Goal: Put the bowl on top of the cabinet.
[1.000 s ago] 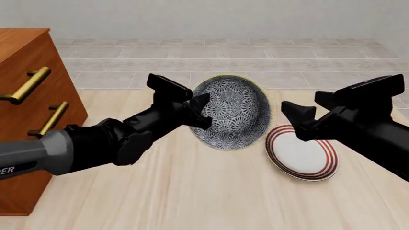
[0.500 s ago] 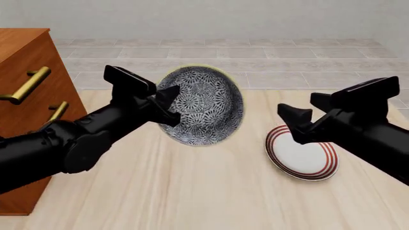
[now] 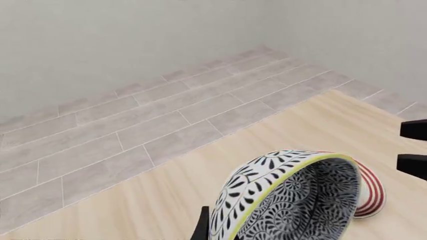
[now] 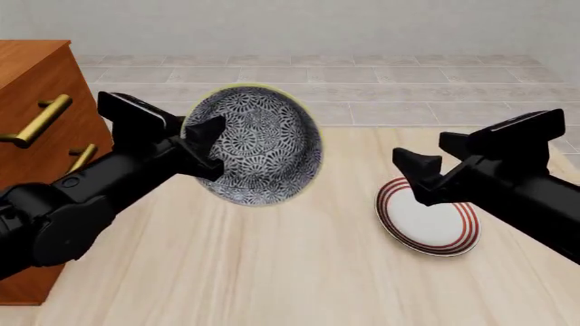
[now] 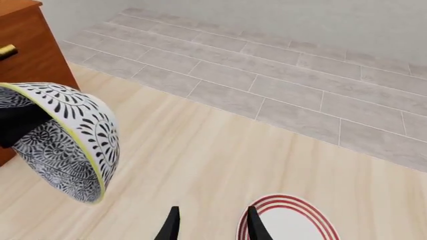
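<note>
The front camera sits above and behind both arms, looking forward and down across the table point(image 4: 272, 272) toward the tiled floor point(image 4: 363, 88) and back wall, taking in the whole workspace with the bowl point(image 4: 258, 142) near its middle. The left wrist camera rides close behind the bowl point(image 3: 293, 195), looking past it to the plate point(image 3: 370, 192) beyond and the floor. The right wrist camera looks down along its fingers, with the plate point(image 5: 293, 222) close beneath and the bowl point(image 5: 67, 140) nearer the cabinet point(image 5: 30, 45). All three views share bowl, plate and tabletop.
</note>
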{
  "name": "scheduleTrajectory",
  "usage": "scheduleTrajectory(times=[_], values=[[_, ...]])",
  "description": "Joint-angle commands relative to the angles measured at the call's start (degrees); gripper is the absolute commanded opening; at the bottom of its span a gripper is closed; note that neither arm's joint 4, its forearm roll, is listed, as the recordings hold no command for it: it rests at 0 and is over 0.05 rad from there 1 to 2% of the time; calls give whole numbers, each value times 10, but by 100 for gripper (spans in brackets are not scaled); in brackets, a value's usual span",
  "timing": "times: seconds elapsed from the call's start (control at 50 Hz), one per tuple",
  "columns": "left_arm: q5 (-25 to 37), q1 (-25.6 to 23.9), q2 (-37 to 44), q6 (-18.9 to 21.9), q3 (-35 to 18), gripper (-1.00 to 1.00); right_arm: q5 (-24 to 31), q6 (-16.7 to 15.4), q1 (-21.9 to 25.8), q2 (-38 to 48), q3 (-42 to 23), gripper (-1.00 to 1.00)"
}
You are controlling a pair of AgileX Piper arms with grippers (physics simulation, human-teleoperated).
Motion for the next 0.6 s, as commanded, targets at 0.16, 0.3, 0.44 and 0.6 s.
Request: scheduleTrajectory(times=[0.16, 0.3, 0.44, 0.6], values=[[1, -6, 19, 10, -12, -100, 0, 0, -1, 0, 0, 100], [1, -6, 19, 10, -12, -100, 0, 0, -1, 0, 0, 100], [1, -6, 19, 10, -12, -100, 0, 0, -1, 0, 0, 100], [5, -6, 16, 9, -13, -100, 4, 2, 2, -6, 0, 100]])
